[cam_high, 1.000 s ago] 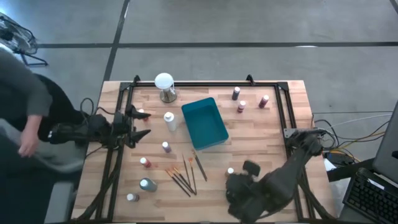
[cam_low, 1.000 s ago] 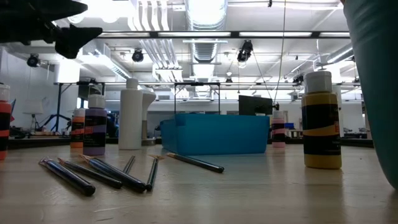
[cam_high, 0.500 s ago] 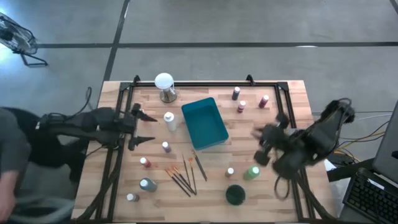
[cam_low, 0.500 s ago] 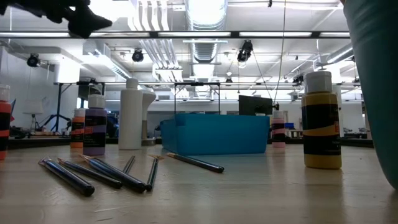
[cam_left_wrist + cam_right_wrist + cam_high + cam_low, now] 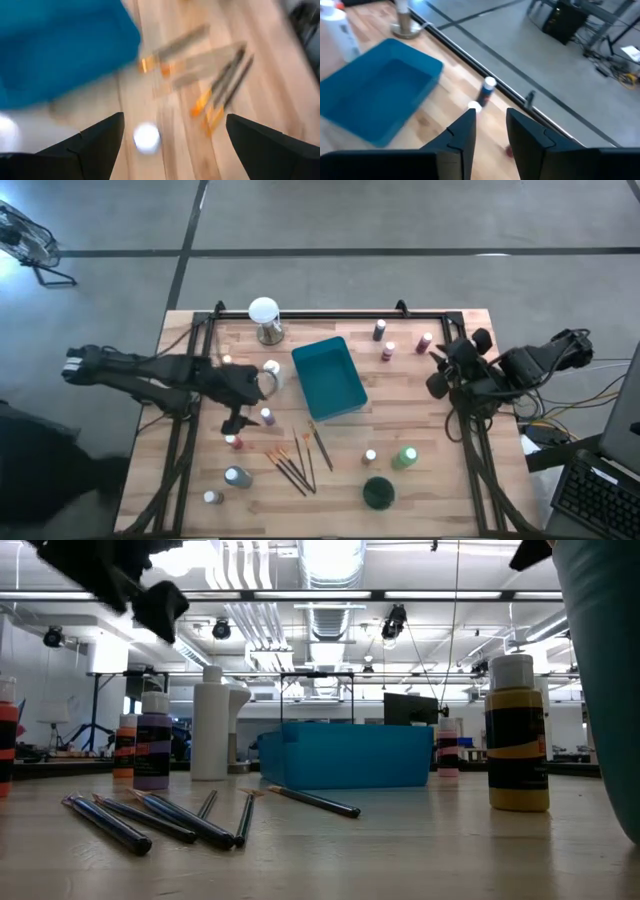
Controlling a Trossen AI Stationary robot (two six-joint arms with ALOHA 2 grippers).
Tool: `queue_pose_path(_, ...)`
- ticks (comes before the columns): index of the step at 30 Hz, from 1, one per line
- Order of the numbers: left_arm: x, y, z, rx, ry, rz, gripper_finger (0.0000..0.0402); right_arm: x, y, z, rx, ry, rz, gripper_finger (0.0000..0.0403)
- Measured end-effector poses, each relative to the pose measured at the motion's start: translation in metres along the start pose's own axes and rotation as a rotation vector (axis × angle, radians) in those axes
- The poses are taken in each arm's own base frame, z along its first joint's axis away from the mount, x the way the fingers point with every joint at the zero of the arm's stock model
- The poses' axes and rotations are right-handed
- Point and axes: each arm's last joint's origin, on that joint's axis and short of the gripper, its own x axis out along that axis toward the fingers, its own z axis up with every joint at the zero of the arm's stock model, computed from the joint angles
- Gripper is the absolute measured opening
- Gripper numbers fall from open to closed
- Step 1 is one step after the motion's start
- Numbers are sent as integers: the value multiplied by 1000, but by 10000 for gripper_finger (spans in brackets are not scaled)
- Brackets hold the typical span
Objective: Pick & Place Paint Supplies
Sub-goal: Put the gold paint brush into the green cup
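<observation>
Reaching over the counter point(image 5: 420, 415), the left gripper point(image 5: 243, 412) hangs with fingers spread wide and empty, above the purple bottle point(image 5: 267, 416) and the brushes point(image 5: 296, 460) fanned at the tray's seven o'clock. This looks like an approach to a first pick; next it must settle over one item and descend. Nothing lies in the teal tray point(image 5: 330, 378) yet. Farther off, at three o'clock, the right gripper point(image 5: 437, 365) hovers raised, fingers narrowly parted, holding nothing.

Bench point(image 5: 440, 490): pale wood planks, smooth, slight sheen.
Teal tray point(image 5: 330, 379) matt plastic; bottles point(image 5: 517, 733) glossy plastic, white caps.
</observation>
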Motion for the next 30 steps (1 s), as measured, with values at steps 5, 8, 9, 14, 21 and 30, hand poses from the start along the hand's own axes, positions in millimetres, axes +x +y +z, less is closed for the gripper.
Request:
queue_pose_path(5,9,-4,9,33,43,-11,355,5,-7,-9,-1,3,-20,123)
queue_pose_path(8,21,-4,12,76,76,-13,355,8,-7,-12,-8,-15,-36,130)
queue_pose_path(9,25,-4,12,84,92,-14,355,8,-6,-13,-13,-14,-39,132)
queue_pose_path(14,46,-7,12,133,175,-19,355,11,-3,-16,-41,-10,-46,140)
queue_pose_path(21,66,-21,18,261,245,33,355,10,-3,-14,-44,-20,-42,133)
queue_pose_path(30,93,-35,25,340,296,46,355,10,-2,-14,-54,-37,-50,102)
